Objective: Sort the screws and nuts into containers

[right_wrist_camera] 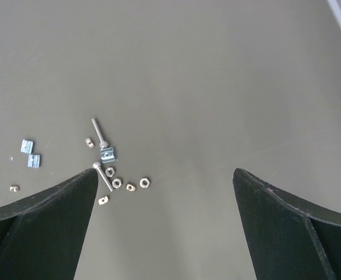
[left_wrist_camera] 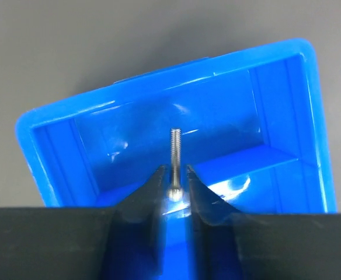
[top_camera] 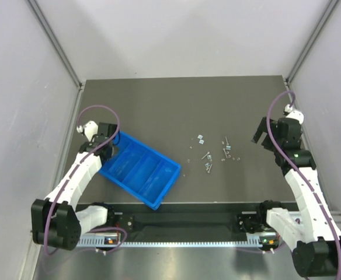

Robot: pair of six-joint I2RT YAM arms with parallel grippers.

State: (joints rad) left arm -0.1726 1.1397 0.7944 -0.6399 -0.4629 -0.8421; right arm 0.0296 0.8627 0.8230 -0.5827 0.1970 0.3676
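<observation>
Screw (left_wrist_camera: 175,156) above blue tray's (left_wrist_camera: 159,77) end compartment

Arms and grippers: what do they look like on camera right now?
The left arm and right arm have white links, black joints and bases, each with a thin purple cable looping alongside. The left gripper and right gripper have matte black fingers tapering to narrow tips.

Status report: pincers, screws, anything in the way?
Left pincer letting go of one screw over the blue tray. Right pincer open beside loose screws and nuts. Nothing blocking seen.
</observation>
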